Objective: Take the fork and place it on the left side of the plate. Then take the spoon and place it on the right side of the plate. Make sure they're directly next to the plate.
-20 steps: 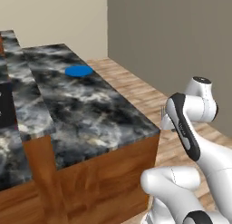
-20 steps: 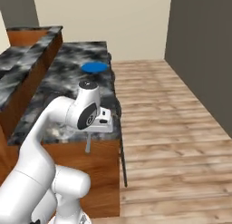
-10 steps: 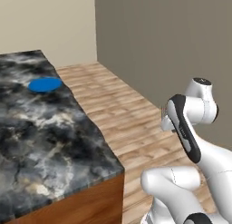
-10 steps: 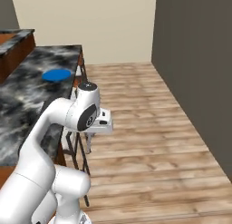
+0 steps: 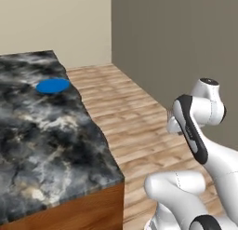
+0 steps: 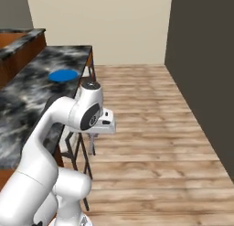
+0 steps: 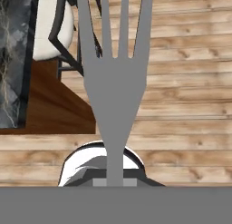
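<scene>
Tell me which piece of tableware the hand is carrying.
The fork: it is gripped by its handle, with its tines pointing out over the wooden floor. The other piece, the blue plate, lies flat on the dark marbled counter.

fork (image 7: 115,96) — tine tips cut off | handle base hidden — grip unclear

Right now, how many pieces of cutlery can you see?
1. A grey fork is held in the gripper, tines pointing away over the wooden floor. The blue plate sits alone on the marble counter; other cutlery may be out of view.
</scene>
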You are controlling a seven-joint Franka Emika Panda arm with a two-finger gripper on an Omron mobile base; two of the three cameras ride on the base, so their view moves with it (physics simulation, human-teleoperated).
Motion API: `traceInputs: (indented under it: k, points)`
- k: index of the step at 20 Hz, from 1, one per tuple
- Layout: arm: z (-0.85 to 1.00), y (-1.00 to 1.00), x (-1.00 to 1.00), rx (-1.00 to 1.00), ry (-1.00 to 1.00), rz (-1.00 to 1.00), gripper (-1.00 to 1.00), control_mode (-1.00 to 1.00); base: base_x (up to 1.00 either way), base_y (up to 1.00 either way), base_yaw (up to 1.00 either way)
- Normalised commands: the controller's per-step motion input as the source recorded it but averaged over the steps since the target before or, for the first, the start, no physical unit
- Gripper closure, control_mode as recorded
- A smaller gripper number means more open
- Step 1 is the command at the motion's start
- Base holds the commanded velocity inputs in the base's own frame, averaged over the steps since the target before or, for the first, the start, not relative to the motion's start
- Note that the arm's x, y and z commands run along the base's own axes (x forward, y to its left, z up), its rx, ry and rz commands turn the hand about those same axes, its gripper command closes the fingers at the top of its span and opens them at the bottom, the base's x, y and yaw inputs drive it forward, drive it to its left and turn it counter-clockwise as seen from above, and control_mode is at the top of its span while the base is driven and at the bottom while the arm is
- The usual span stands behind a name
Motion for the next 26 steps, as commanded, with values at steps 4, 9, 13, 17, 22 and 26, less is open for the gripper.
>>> traceInputs:
  k: [4, 9, 13, 17, 22, 26]
  points:
    - [0.0, 0.0, 0.0, 0.0, 0.0, 0.0, 1.0, 1.0, 1.0, -1.0, 0.19]
    - [0.0, 0.0, 0.0, 0.0, 0.0, 0.0, 1.0, 1.0, 0.33, -1.0, 0.09]
    - [0.0, 0.0, 0.0, 0.0, 0.0, 0.0, 1.0, 1.0, 0.02, -1.0, 0.07]
    - [0.0, 0.0, 0.0, 0.0, 0.0, 0.0, 1.0, 1.0, 0.66, -0.86, 0.03]
    - [0.0, 0.0, 0.0, 0.0, 0.0, 0.0, 1.0, 1.0, 1.0, -0.69, 0.33]
    - [0.0, 0.0, 0.0, 0.0, 0.0, 0.0, 1.0, 1.0, 1.0, -0.67, 0.45]
